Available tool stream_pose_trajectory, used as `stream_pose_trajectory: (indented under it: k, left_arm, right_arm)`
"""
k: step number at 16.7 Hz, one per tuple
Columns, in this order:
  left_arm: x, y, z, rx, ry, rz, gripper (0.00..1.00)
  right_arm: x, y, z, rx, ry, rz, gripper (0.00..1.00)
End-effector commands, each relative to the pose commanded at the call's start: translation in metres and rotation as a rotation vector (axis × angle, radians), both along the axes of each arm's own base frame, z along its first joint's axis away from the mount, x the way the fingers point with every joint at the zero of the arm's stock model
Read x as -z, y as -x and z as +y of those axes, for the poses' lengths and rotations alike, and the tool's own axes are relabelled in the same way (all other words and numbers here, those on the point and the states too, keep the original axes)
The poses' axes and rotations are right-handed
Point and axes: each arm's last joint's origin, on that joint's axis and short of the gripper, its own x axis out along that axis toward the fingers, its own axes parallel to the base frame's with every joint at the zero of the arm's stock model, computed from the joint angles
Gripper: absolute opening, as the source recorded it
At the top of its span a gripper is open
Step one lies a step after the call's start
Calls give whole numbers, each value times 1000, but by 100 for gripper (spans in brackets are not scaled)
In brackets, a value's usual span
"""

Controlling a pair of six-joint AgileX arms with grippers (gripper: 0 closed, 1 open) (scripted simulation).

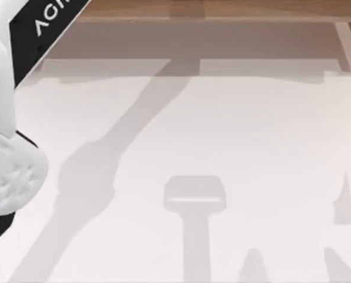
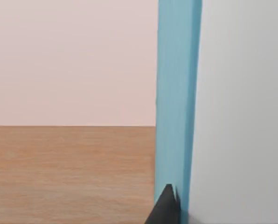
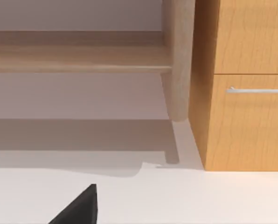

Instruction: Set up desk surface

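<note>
White and matte, the desk surface point(image 1: 222, 130) is lying flat and level, spreading across nearly the whole top view; its long axis seems to be running from the view's left to its right, though its ends are falling outside the picture. Its far edge is meeting the light-brown wooden frame point(image 1: 211, 12) at the top of that view. Soft grey shadows are crossing the white top.

My left arm point(image 1: 10, 171) is hanging over the table's left edge, its white housing and black lettered band showing from above. In the left wrist view, the dark tip of the left gripper point(image 2: 166, 207) is sitting just beside an upright blue panel point(image 2: 176, 93), with a wood-grain surface point(image 2: 69, 172) stretching out next to it. Whether this gripper is released or clenched, I cannot tell.

In the right wrist view, the dark tip of the right gripper point(image 3: 78, 207) is hovering over the desk surface point(image 3: 199, 196), facing a wooden cabinet point(image 3: 241, 126) with a silver drawer handle point(image 3: 258, 89) and a pale flat-sided shelf upright beside it. Its state I cannot tell either.
</note>
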Motion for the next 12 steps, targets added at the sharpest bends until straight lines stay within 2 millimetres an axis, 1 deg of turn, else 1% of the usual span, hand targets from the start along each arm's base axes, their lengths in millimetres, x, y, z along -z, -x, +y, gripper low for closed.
stream_pose_trajectory:
  k: [5,10,12]
  left_arm:
    - [-5,18,2,0,7,-7,0]
    - [-5,16,3,-5,4,-6,0]
    - [-16,17,14,-9,14,-35,0]
  right_arm:
    - [0,0,0,0,0,0,100]
    - [0,0,0,0,0,0,100]
    - [0,0,0,0,0,0,100]
